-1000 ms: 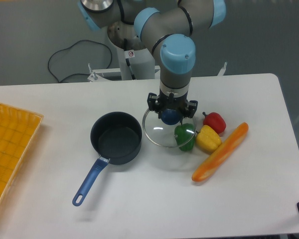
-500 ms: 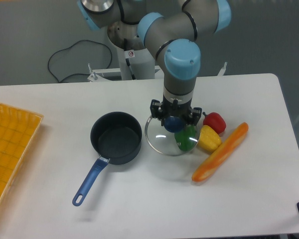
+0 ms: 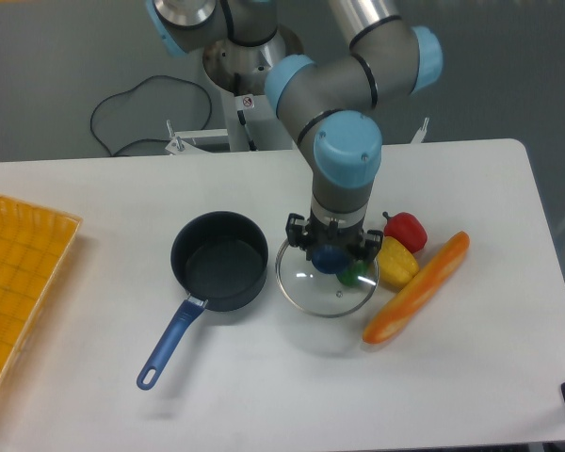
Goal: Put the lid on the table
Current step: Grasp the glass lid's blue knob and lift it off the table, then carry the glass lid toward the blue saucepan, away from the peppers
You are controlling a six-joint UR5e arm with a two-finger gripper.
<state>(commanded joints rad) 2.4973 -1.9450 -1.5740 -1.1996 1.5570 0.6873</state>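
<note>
Grey and blue arm reaches straight down; its gripper (image 3: 330,256) is clamped on the ball knob of the lid (image 3: 326,285), beside the saucepan (image 3: 219,260) and peppers, over the white table (image 3: 264,377). The saucepan looks empty. A yellow tray (image 3: 19,273) sits at the left edge.

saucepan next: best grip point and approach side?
Take the saucepan by its blue handle, from straight above, probably mid-length. The handle sticks out toward the front-left over bare table, slim enough for two fingers. The pot's right side is crowded by the lid and gripper, so stay on the handle side.
</note>
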